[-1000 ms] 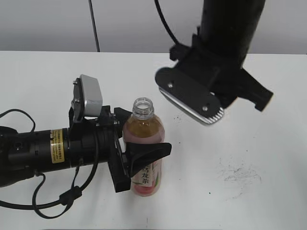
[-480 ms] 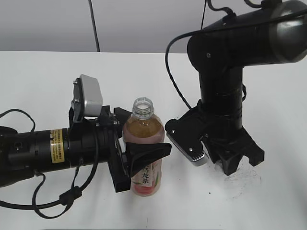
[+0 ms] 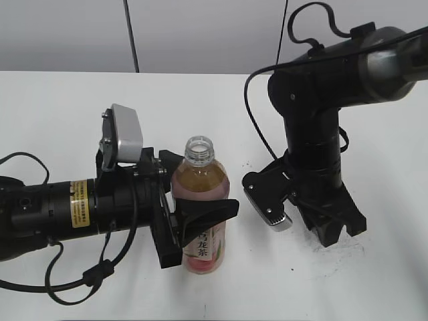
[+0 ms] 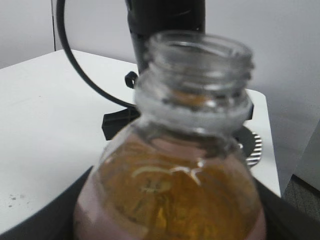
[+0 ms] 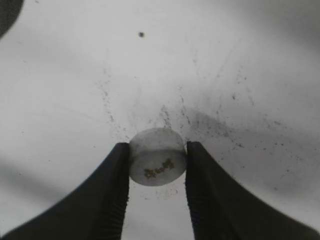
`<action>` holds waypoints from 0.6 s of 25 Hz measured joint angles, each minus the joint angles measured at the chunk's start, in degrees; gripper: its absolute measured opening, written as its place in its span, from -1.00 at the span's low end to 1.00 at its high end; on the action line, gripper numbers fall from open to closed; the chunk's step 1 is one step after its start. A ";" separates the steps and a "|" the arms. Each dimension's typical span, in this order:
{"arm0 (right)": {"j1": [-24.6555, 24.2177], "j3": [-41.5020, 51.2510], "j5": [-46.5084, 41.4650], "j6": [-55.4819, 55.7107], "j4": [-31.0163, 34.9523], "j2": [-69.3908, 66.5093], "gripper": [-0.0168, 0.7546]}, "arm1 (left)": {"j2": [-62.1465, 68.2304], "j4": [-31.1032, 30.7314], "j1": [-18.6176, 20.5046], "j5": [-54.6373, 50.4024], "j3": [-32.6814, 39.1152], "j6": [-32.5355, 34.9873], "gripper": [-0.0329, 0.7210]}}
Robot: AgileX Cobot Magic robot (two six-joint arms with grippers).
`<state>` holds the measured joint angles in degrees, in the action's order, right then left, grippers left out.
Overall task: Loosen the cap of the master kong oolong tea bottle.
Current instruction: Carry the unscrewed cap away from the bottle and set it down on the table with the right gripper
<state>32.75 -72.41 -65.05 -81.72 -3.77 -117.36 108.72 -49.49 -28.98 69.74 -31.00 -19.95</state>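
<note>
The master kong oolong tea bottle (image 3: 200, 200) stands upright on the white table, its neck bare with no cap on it. Amber tea and its open neck fill the left wrist view (image 4: 195, 65). My left gripper (image 3: 194, 217) is shut around the bottle's body from the left. The cap (image 5: 157, 156), small, round and whitish with a dark mark on top, is pinched between the two dark fingers of my right gripper (image 5: 157, 160), just above the table. In the exterior view my right gripper (image 3: 324, 231) points down at the table, right of the bottle; the cap is hidden there.
The white table (image 3: 374, 281) has dark scuff marks under the right gripper (image 5: 200, 115). A black cable (image 3: 40, 287) loops at the front left. A grey wall (image 3: 200, 33) closes the far side.
The right arm has swung down from above to the table right of the bottle, then settled slightly right. The left gripper and the bottle have not moved.
</note>
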 joint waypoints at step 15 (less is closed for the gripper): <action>-0.18 0.00 0.75 11.87 -2.50 -0.87 0.63 | 0.00 0.00 0.00 0.00 0.00 0.00 0.27</action>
<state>32.57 -72.41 -64.30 -69.85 -6.27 -118.23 108.72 -49.49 -28.98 69.74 -31.00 -19.95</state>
